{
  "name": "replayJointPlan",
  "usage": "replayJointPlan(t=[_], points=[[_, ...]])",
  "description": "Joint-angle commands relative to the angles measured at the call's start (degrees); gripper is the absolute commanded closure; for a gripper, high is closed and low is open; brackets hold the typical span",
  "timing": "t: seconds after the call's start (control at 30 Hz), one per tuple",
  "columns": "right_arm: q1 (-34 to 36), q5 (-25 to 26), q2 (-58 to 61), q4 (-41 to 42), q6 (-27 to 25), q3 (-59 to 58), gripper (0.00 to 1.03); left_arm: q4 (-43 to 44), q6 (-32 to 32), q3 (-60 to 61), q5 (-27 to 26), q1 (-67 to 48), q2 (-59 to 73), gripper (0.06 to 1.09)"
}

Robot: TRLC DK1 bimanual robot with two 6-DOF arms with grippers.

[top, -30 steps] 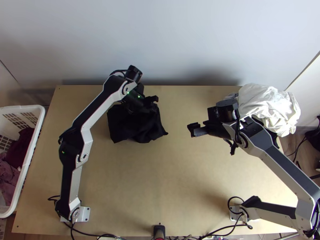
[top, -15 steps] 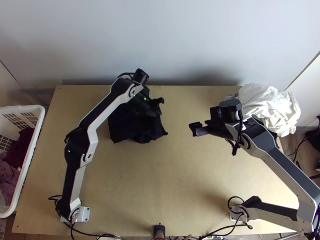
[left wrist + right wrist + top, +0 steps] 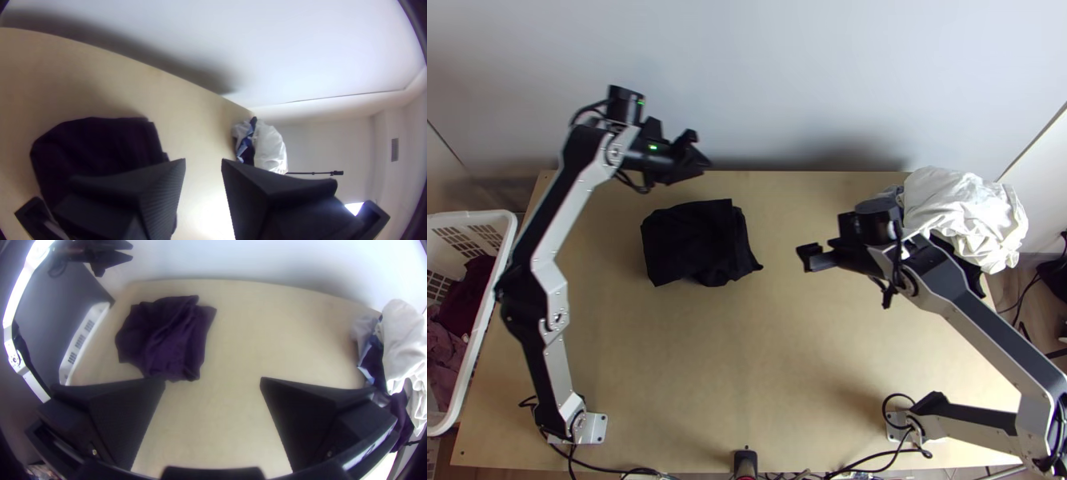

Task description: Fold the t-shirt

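Found dark t-shirt (image 3: pixel 687 244) lying in a rumpled fold

Saw it on the table (image 3: pixel 747 368), left of centre in the top view's upper half. Noted the left gripper (image 3: pixel 701 152) at upper left, spread and holding nothing, and the right gripper (image 3: pixel 841 272), likewise parted and empty, right of centre. Spotted white cloth (image 3: pixel 963 208) at upper right.

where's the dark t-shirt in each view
Top view: the dark t-shirt is left of centre, towards the wall.
Left wrist view: partly behind a finger of the left gripper.
Right wrist view: beyond the right gripper, nearer the basket.
Shared landmark: the white cloth.
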State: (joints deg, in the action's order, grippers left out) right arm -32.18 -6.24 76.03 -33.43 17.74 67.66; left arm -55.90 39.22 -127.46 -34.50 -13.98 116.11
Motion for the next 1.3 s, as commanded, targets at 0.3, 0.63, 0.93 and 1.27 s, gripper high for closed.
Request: replayJointPlan(t=[0.3,0.63,0.93,1.27], points=[[-5.3,0.0,9.0,-2.2,-0.9,10.8,0.04,-2.8,-28.5,34.3,2.2,5.8,-14.6,0.63],[-10.2,0.0,19.3,-3.9,-2.2,20.8,0.13,2.5,-30.1,43.3,2.5,12.8,-17.6,0.63],[-14.9,0.1,39.2,-7.8,-2.6,42.5,0.91,3.4,-35.2,49.9,2.5,21.8,-23.8,0.5],[-17.6,0.1,50.5,-8.0,-5.3,56.9,1.0,3.3,-36.3,53.0,1.9,25.1,-26.3,0.49]])
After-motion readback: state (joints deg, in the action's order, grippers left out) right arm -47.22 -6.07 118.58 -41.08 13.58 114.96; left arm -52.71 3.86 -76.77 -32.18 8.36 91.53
